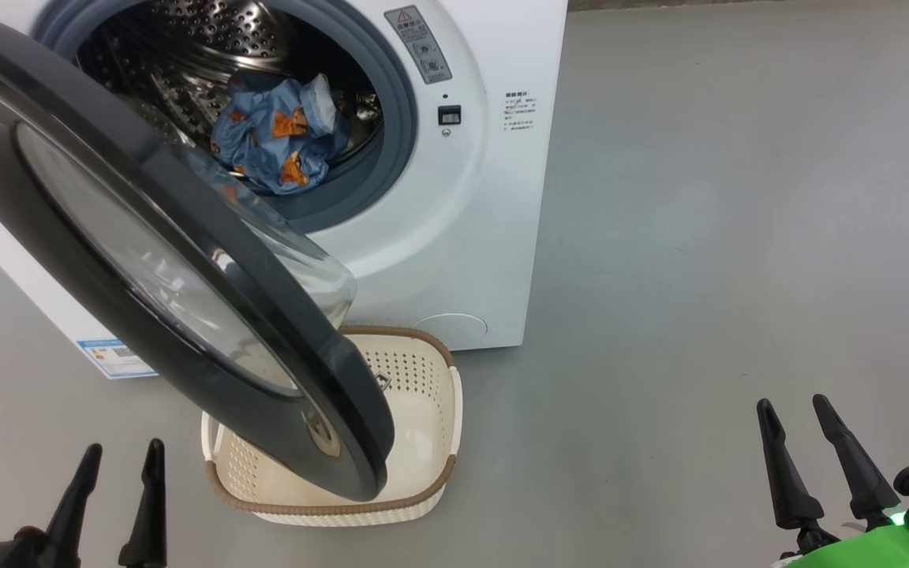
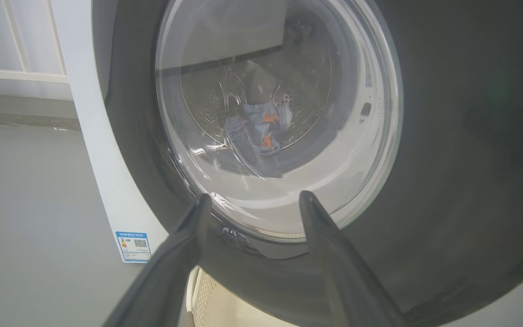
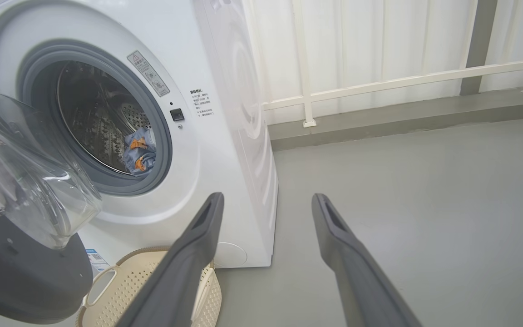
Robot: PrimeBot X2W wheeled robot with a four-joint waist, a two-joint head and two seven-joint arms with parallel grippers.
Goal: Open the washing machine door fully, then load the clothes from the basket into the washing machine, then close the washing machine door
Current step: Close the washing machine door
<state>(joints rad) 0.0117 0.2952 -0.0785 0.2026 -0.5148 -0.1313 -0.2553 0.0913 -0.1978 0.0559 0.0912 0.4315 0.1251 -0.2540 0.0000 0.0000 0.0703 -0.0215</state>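
On the washing machine [image 1: 454, 237] front, a grey sticker [image 1: 418, 44] shows a red warning triangle, print illegible. Left end effector [image 1: 125, 446] and right end effector [image 1: 792, 402] gape empty.

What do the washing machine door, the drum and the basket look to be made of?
The washing machine door has a glossy black ring, likely plastic by its sheen; its centre bowl is clear, and looks like glass. The drum is shiny perforated metal, probably stainless steel. The basket looks like matte cream plastic with moulded holes; its brown rim band looks woven, material unclear.
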